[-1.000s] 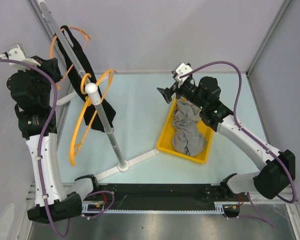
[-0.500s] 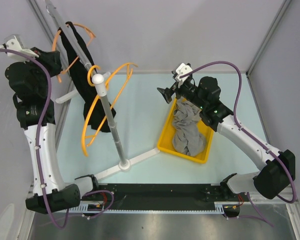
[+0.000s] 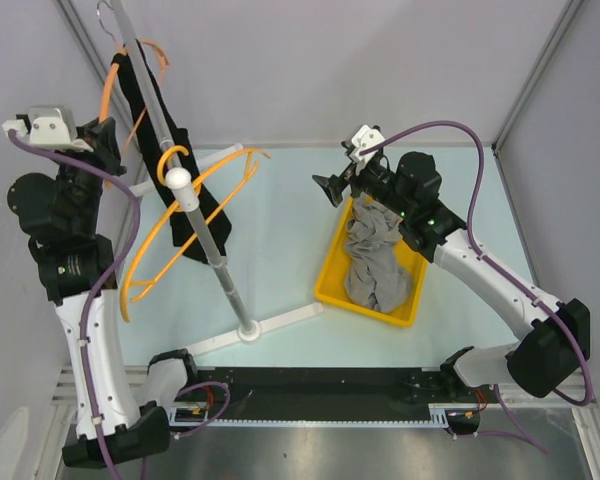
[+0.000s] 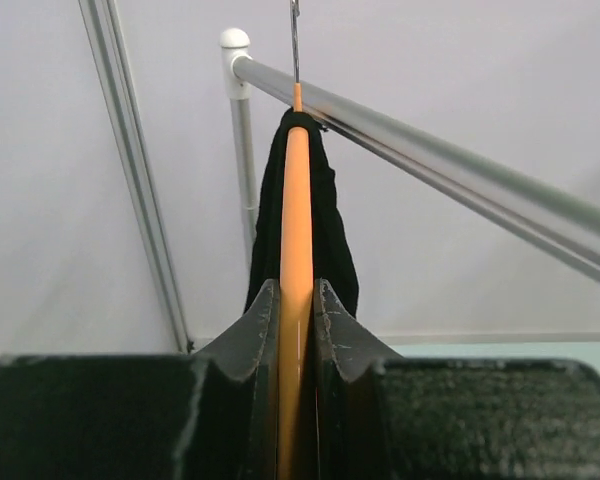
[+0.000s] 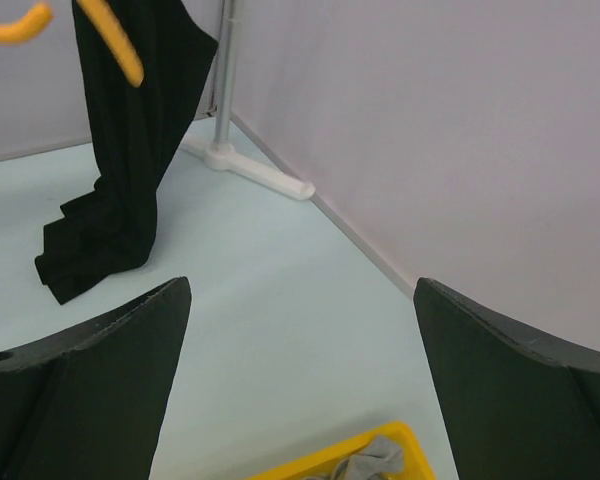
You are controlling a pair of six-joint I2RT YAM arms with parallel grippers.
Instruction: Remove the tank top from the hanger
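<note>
A black tank top [image 3: 160,130] hangs on an orange hanger [image 3: 106,92] lifted off the slanted rail [image 3: 145,75] of the white clothes rack. In the left wrist view the hanger's orange arm [image 4: 296,200] runs straight between my jaws, with the tank top [image 4: 332,240] draped over it and the hook free of the rail [image 4: 430,160]. My left gripper [image 4: 296,292], also in the top view [image 3: 113,150], is shut on that hanger arm. My right gripper [image 3: 330,188] is open and empty above the far end of the yellow bin; in its own view [image 5: 300,330] I see the tank top [image 5: 120,150] hanging far off.
A second, empty orange hanger [image 3: 166,160] hangs near the rail's white end knob [image 3: 180,178]. The rack's post and white foot [image 3: 248,332] stand at the table's front left. A yellow bin [image 3: 330,280] holds a grey garment [image 3: 375,262]. Grey walls enclose the table.
My left arm swung up and left, then back right, holding the hanger. The rail tilted with it and the empty hanger swung. The right arm has not moved.
</note>
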